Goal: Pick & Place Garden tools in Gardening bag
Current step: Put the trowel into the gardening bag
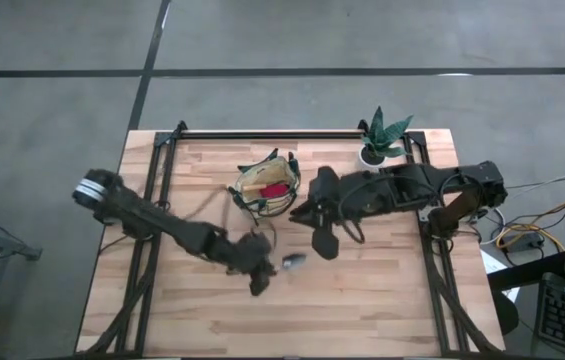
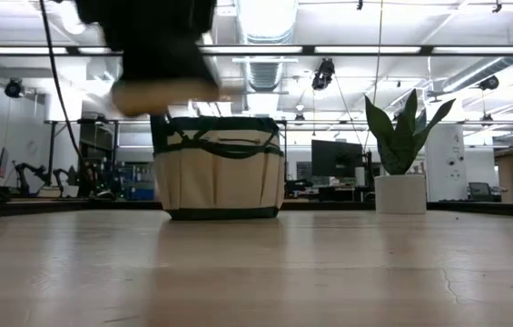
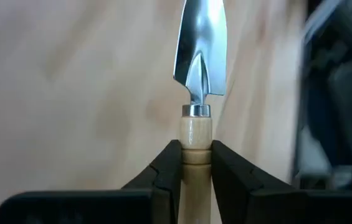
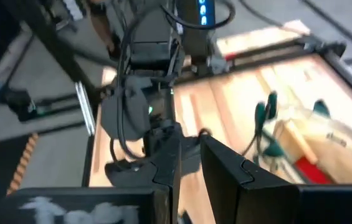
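Your gardening bag (image 1: 266,187) at table centre holds a red piece (image 1: 274,190) and a wooden handle (image 4: 301,144). Your left wrist view shows the left gripper (image 3: 194,163) clamped on a trowel (image 3: 198,68), at the bag's six o'clock. Your right gripper (image 4: 188,163), at its three o'clock, stands slightly parted and empty.

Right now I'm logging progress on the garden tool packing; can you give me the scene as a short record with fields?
left claw: shut on trowel, gripping its wooden handle, blade pointing away
right claw: near the gardening bag, empty as far as visible
gardening bag: upright on table, wooden-handled and red items inside
potted plant: at table's far right corner
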